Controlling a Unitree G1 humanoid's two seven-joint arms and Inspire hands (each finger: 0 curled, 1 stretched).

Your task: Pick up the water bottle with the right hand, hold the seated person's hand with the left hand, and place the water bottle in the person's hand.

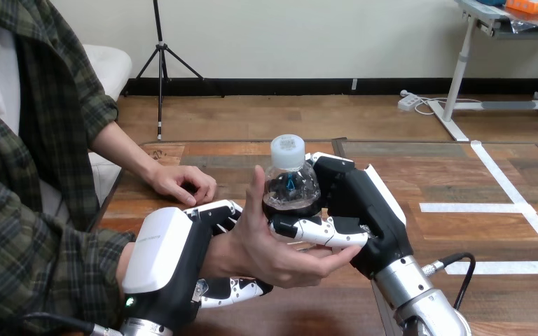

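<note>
Head view: the water bottle (291, 183), clear with a white cap (286, 150), stands upright in the right hand's (357, 203) curled fingers, just above the person's upturned hand (266, 245). The left hand (168, 259) wraps the person's wrist (217, 255). The table (420, 175) lies bare rightward; its far edge is just behind the bottle.

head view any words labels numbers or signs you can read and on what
On the left robot hand, white shell: faint grey print, too small to read.
On the water bottle, cap top: a grey mark, too blurred to read.
Nothing else shows legible text.
</note>
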